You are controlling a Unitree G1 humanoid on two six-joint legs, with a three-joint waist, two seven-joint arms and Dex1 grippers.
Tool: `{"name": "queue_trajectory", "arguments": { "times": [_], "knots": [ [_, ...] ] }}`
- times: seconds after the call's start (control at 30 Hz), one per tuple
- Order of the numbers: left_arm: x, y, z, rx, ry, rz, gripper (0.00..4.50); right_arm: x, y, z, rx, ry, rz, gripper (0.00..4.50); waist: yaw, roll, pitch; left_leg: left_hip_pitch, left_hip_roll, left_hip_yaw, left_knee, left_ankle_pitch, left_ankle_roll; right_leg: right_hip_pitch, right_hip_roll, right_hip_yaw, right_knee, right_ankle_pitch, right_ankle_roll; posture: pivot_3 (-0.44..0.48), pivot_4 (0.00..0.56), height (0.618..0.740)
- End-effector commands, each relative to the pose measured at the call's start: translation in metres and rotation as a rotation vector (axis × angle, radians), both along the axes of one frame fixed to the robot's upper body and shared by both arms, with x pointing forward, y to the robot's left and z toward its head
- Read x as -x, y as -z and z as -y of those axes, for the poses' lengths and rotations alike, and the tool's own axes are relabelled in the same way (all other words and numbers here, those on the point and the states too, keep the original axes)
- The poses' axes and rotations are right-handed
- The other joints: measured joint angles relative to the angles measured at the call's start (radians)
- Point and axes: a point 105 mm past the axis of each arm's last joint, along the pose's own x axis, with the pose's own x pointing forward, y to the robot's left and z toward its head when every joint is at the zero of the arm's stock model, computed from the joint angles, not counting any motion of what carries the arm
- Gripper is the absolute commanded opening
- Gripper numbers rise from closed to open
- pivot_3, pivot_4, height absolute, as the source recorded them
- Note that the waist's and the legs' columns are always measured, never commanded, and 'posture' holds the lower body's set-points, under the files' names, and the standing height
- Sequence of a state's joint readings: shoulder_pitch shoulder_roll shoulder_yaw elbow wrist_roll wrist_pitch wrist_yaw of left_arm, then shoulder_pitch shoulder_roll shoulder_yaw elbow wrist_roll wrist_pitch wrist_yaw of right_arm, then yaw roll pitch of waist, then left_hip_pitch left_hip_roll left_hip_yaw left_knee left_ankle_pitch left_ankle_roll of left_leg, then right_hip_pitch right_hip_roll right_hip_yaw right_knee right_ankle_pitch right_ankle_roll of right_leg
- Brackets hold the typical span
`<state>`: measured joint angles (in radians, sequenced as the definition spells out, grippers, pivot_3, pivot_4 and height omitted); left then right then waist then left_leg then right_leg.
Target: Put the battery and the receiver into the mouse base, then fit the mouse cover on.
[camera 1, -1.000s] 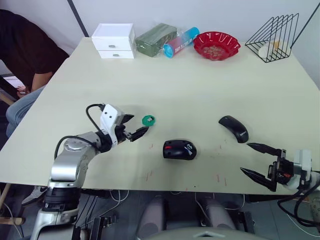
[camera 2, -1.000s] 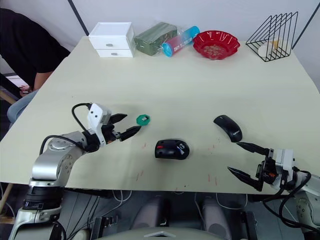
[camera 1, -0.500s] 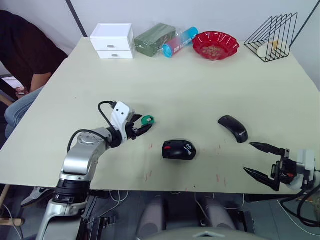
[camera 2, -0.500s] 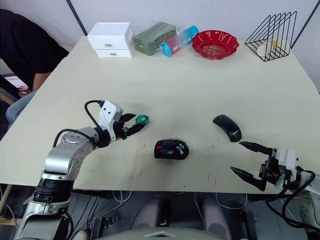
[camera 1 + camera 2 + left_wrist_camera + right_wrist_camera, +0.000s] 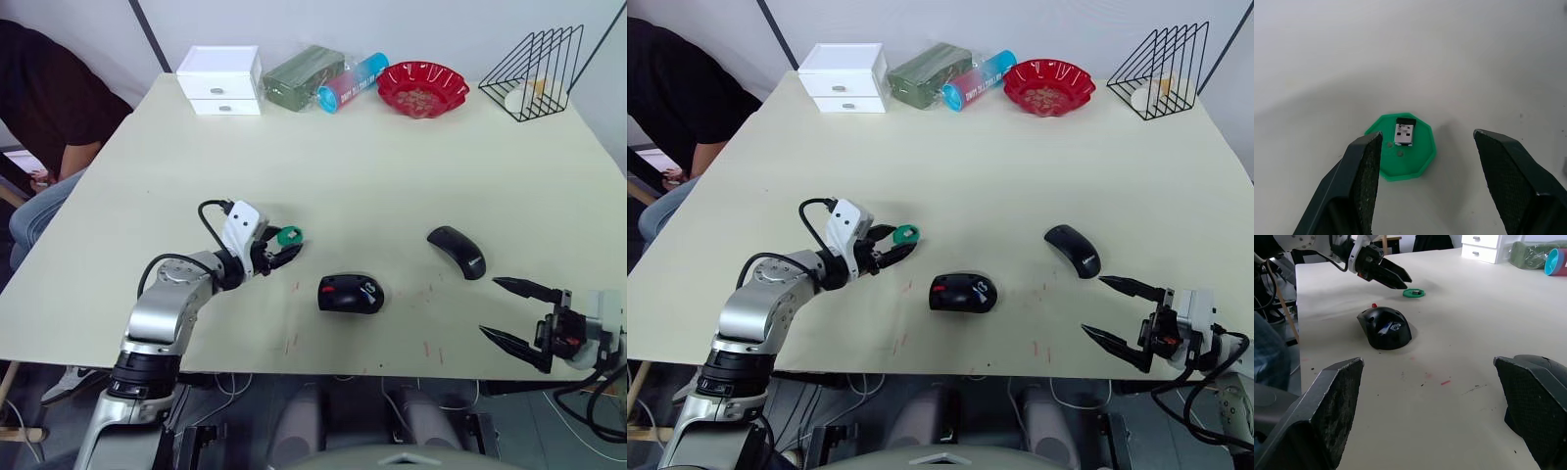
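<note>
No lettering can be read anywhere. The blue and pink tube (image 5: 355,81) at the far edge of the counter carries print along its side, too small to make out. The mouse cover (image 5: 458,252) bears a faint pale mark, also unreadable.

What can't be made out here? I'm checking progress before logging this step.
- Battery: whether it sits in the mouse base; head views too small, and the right wrist view sees the base from the side.
- Mouse cover: cut off by the right wrist view's edge and own finger.
- Red bowl contents: too small.
</note>
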<state>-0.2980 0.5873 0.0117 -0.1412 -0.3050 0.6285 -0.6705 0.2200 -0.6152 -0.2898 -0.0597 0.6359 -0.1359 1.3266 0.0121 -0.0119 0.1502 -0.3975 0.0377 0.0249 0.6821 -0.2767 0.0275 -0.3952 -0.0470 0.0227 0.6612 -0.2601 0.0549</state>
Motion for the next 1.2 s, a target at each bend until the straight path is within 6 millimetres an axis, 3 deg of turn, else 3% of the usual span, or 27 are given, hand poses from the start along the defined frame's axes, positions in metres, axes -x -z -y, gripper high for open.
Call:
{"name": "queue_trajectory", "arguments": {
  "times": [0.03, 0.1, 0.6, 0.83, 0.97, 1.2],
  "knots": [
    [-0.002, -0.012, -0.007, 0.009, 0.005, 0.053, 3.19, 0.0, -0.009, 0.003, 0.006, 0.013, 0.051, 4.5, 0.0, 0.0, 0.0, 0.0, 0.0, 0.0, 0.0, 0.0, 0.0, 0.0, 0.0, 0.0, 0.0, 0.0, 0.0, 0.0, 0.15, 0.74],
    [-0.003, -0.013, -0.01, 0.023, 0.0, 0.056, 2.65, -0.001, -0.01, 0.002, 0.009, 0.013, 0.057, 4.5, 0.0, 0.0, 0.0, 0.0, 0.0, 0.0, 0.0, 0.0, 0.0, 0.0, 0.0, 0.0, 0.0, 0.0, 0.0, 0.0, 0.15, 0.74],
    [-0.007, -0.009, -0.036, 0.044, 0.036, 0.051, 2.65, 0.002, -0.009, -0.013, -0.016, 0.015, 0.086, 4.5, 0.0, 0.0, 0.0, 0.0, 0.0, 0.0, 0.0, 0.0, 0.0, 0.0, 0.0, 0.0, 0.0, 0.0, 0.0, 0.0, 0.15, 0.74],
    [-0.013, -0.013, -0.034, 0.062, 0.076, 0.049, 2.65, 0.001, -0.009, -0.017, -0.021, 0.017, 0.093, 4.5, 0.0, 0.0, 0.0, 0.0, 0.0, 0.0, 0.0, 0.0, 0.0, 0.0, 0.0, 0.0, 0.0, 0.0, 0.0, 0.0, 0.15, 0.74],
    [-0.016, -0.016, -0.031, 0.048, 0.089, 0.056, 1.37, 0.001, -0.01, -0.02, -0.027, 0.02, 0.101, 4.5, -0.001, 0.0, 0.0, 0.0, 0.0, 0.0, 0.0, 0.0, 0.0, 0.0, 0.0, 0.0, 0.0, 0.0, 0.0, 0.0, 0.15, 0.74],
    [-0.02, -0.014, -0.024, 0.018, 0.137, 0.048, 1.37, 0.002, -0.008, -0.023, -0.031, 0.028, 0.106, 4.5, 0.0, 0.0, 0.0, 0.0, 0.0, 0.0, 0.0, 0.0, 0.0, 0.0, 0.0, 0.0, 0.0, 0.0, 0.0, 0.0, 0.15, 0.74]
  ]
}}
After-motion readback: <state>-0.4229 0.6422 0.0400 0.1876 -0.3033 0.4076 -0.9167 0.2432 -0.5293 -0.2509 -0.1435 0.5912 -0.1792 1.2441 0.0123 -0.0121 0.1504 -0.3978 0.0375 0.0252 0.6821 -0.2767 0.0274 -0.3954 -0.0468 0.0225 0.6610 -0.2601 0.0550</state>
